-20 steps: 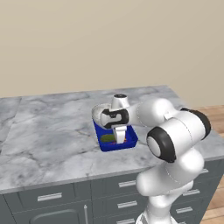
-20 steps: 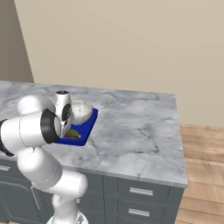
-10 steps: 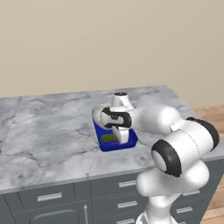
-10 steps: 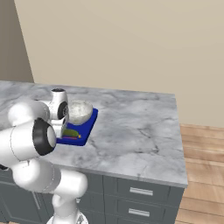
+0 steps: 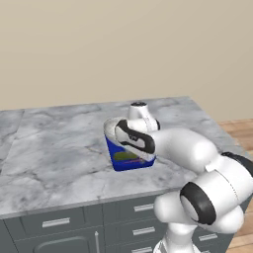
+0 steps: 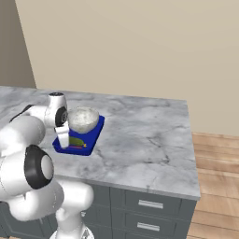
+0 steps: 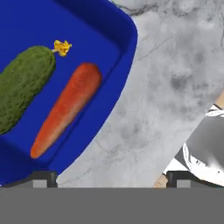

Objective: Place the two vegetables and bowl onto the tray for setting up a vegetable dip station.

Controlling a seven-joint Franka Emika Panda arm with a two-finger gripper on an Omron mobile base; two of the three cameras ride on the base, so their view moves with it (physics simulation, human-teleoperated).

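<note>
The deep blue tray [image 6: 94, 134] lies on the marble counter. The speckled white-grey bowl [image 6: 83, 119] sits in its far end. In the near end the dark green cucumber [image 7: 22, 89] with its yellow tip and the orange-red carrot [image 7: 65, 111] lie side by side, the carrot nearer the rim [image 7: 127, 48]. My gripper [image 7: 111, 177] hovers over the tray's near corner and the counter beside it. It is open, its fingertips [image 7: 41, 177] stand far apart and nothing is between them. From the right base view the gripper [image 6: 63, 139] hangs over the left end of the tray.
Grey marble counter [image 5: 54, 153] stretches wide to the left of the tray and to its right [image 6: 144, 140]. Drawers [image 6: 149, 203] run below the front edge. A beige wall stands behind. Wooden floor [image 6: 217, 158] shows past the counter's right end.
The arm's elbow has swung out and the hand has turned a little over the tray's near end. The jaws stay wide. Bowl, carrot and cucumber have not moved.
</note>
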